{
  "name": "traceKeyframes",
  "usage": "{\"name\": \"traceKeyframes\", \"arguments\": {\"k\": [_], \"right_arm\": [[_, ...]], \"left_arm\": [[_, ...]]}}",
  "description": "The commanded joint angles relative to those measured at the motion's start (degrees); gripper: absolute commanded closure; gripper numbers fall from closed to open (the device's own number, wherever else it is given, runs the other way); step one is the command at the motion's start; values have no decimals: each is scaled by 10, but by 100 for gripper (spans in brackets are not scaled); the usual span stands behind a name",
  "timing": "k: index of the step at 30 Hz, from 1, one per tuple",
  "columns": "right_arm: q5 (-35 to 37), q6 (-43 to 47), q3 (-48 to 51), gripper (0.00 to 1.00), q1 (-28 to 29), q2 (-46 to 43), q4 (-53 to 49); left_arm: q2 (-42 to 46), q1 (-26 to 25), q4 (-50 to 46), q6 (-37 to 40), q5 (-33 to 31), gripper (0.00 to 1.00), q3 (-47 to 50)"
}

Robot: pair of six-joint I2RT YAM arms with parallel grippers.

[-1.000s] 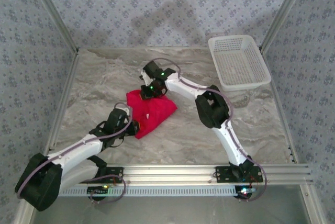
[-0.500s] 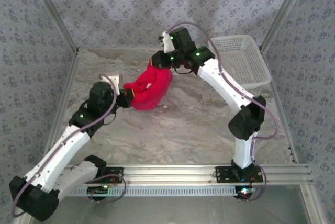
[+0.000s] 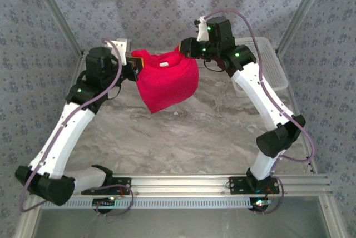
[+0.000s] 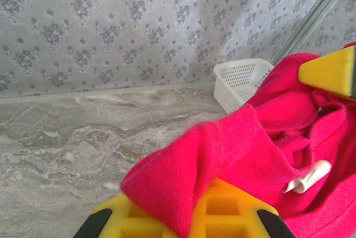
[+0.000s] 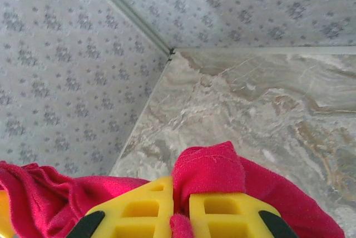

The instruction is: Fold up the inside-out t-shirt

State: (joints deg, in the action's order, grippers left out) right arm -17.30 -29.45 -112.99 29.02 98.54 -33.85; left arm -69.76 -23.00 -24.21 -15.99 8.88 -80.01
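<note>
Plain bright-red cloth t-shirt (image 3: pixel 167 85), bunched on grey marble-look table (image 3: pixel 194 132) a sec ago, now hangs clear above its far edge, stretched btw L gripper (image 3: pixel 135 63) and R gripper (image 3: pixel 186 49), both pinched shut on its upper edge, so it looks ready to spread flat, no fold yet.

basket (image 3: pixel 270 64): white plastic lattice, upright, open side up, far-right corner of tabletop, by back wall | tabletop (image 3: pixel 183 132): grey-beige marble look | walls (image 3: pixel 150 4): pale blue-grey wallpaper w/ small floral repeat, back + both sides | corner posts (image 3: pixel 55 14): alu | rail (image 3: pixel 183 182): alu, along near edge
</note>
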Motion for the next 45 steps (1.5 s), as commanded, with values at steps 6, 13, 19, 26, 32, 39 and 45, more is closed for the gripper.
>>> {"name": "traceKeyframes", "arguments": {"k": [6,13,19,26,32,39,45], "right_arm": [[6,-11,9,100,-38,11,54],[-35,-23,-111,100,-82,110,41],[-91,-42,-188,100,-108,189,37],[-41,-24,189,100,-54,14,141],[52,-93,529,100,31,-170,232],[123,-131,621,100,52,-274,212],[100,-113,589,100,-3,-206,229]], "left_arm": [[-57,25,39,63,28,100,-15],[-203,68,78,108,117,100,-139],[-280,67,81,167,123,100,-205],[-144,-11,206,194,71,100,117],[-40,-115,243,103,18,100,347],[24,-149,241,54,1,100,406],[-80,-132,244,77,-15,100,353]]}}
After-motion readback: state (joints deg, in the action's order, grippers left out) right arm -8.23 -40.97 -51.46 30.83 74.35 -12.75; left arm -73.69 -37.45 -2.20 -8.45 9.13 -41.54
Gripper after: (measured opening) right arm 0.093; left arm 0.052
